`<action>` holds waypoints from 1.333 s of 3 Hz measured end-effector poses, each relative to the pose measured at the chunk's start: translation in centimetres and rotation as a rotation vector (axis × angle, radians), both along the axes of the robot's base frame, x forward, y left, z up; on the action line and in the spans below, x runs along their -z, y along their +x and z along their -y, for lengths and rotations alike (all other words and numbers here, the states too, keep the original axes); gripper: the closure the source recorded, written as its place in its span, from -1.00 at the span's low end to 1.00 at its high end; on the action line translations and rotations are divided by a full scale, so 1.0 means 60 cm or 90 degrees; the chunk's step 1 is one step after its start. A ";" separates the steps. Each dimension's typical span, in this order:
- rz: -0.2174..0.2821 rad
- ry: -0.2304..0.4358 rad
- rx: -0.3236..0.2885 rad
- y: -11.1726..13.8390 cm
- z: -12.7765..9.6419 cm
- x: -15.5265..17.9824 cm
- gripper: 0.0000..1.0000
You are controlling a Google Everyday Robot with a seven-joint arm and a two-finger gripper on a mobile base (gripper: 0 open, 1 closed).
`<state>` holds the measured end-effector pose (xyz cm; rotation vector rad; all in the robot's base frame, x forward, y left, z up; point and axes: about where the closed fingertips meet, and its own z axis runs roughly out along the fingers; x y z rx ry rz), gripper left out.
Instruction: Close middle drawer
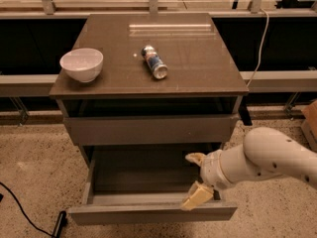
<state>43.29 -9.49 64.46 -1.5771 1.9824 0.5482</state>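
1. Camera view looks down on a grey-brown cabinet (198, 63) standing on a speckled floor (29, 167).
2. On the cabinet's top, near its left edge, stands a white bowl (81, 64), upright. Its plain white inside and outer side show.
3. Near the middle of the same top lies a can (154, 62) on its side, with its round end turned toward the cabinet's front. It lies well apart from the bowl.
4. Just below the cabinet's top sits the top drawer (148, 129). A dark gap runs above its front, and nothing inside it can be seen.
5. Below that, the middle drawer (148, 213) is pulled far out of the cabinet toward the camera. Its plain front is the nearest part, and its inside shows a bare grey bottom and low side walls.
6. The arm (267, 160), white and rounded, reaches in from the cabinet's right side at the level of the middle drawer.
7. The gripper (196, 178) hangs over the right part of the open middle drawer, below the top drawer's front.
8. Its cream fingers (197, 197) are spread wide and hold nothing. One points left over the open drawer and the other reaches down to the upper edge of the middle drawer's front. Whether that lower finger touches the front cannot be told.
9. A black cable (20, 207) lies on the floor left of the cabinet.
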 end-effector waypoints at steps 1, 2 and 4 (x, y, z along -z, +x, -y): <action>0.019 0.020 -0.011 -0.015 -0.011 0.067 -0.17; 0.017 0.038 -0.026 -0.037 -0.018 0.131 0.30; 0.007 0.036 -0.030 -0.052 -0.022 0.175 1.00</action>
